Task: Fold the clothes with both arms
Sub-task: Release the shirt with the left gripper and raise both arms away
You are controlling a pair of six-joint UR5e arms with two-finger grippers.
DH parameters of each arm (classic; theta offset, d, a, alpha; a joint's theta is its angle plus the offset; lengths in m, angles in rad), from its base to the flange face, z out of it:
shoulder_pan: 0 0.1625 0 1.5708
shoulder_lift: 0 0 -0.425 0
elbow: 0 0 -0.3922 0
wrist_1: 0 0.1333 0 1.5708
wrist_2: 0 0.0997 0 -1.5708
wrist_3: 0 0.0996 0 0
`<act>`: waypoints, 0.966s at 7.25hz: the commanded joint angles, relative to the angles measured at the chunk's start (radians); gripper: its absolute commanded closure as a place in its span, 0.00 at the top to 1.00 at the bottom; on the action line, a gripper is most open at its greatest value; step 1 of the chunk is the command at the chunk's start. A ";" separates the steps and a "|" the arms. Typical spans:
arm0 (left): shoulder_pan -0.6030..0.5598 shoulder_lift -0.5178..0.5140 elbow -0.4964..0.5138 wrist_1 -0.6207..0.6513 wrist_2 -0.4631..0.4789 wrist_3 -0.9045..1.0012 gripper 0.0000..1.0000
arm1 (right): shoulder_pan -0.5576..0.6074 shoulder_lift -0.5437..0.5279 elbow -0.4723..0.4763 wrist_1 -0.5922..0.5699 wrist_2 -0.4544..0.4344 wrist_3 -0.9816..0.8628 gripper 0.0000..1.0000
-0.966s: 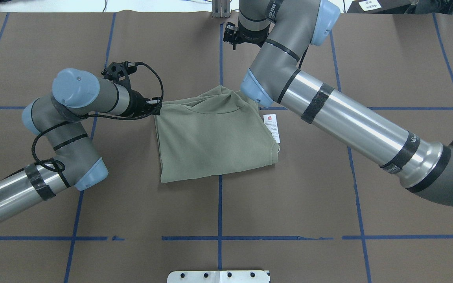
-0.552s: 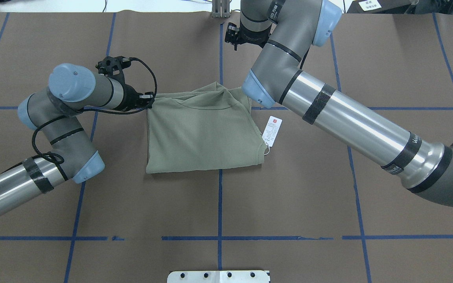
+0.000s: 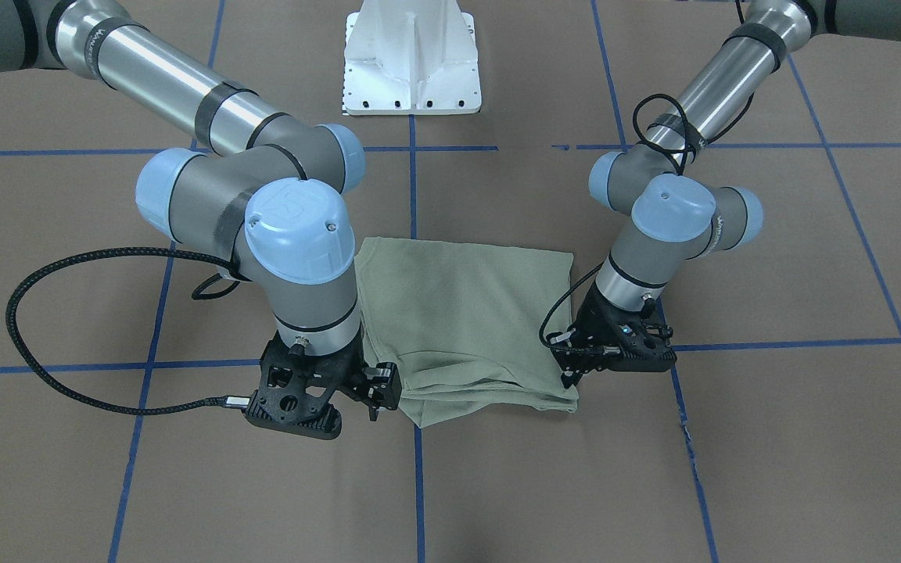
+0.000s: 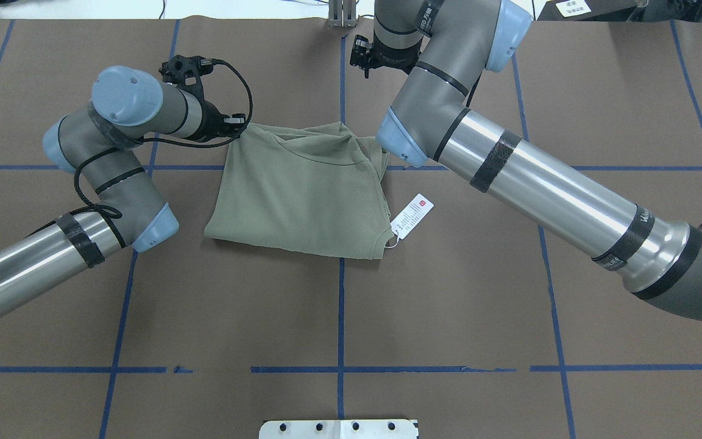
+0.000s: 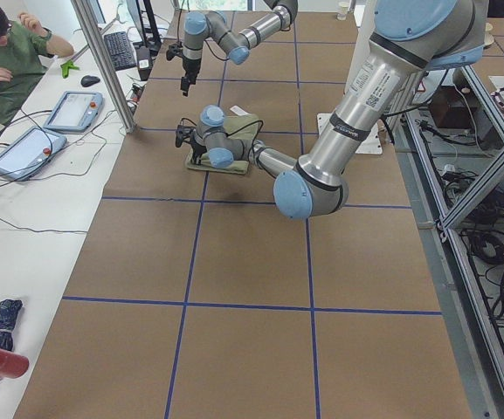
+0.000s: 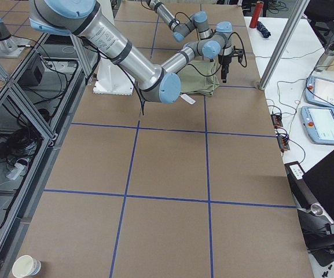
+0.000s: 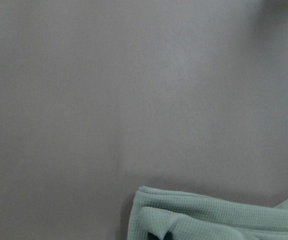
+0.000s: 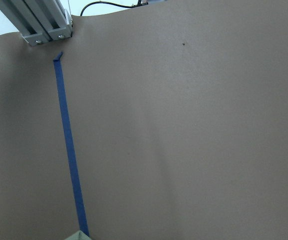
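Observation:
The pale sage-green shirt point(image 4: 302, 195) lies folded on the brown table, collar side away from the robot; it also shows in the front view point(image 3: 466, 313). Its white hang tag point(image 4: 412, 215) lies off its right edge. My left gripper point(image 4: 238, 125) is shut on the shirt's far left corner, which shows in the front view point(image 3: 576, 375). My right gripper point(image 3: 378, 389) hangs open near the bunched far right corner; in the overhead view my own arm hides it. A strip of shirt point(image 7: 208, 220) shows at the bottom of the left wrist view.
Blue tape lines point(image 4: 340, 317) grid the brown table cover. The white pedestal base point(image 3: 411, 59) stands at the robot's side. An aluminium post point(image 4: 342, 12) stands at the far edge. A seated operator point(image 5: 7, 52) and tablets are beside the table.
My left gripper has pulled the shirt's corner away from the robot. The whole shirt slid farther and to the left and turned, and the hang tag swung with it. The right arm barely moved.

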 commanded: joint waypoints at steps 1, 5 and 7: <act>-0.015 -0.007 0.010 0.005 -0.004 0.125 0.99 | 0.006 -0.021 0.003 -0.002 0.006 -0.082 1.00; -0.271 0.118 -0.255 0.350 -0.272 0.596 1.00 | 0.206 -0.181 0.137 -0.182 0.218 -0.640 1.00; -0.429 0.201 -0.401 0.616 -0.274 1.002 1.00 | 0.374 -0.380 0.298 -0.280 0.293 -0.987 1.00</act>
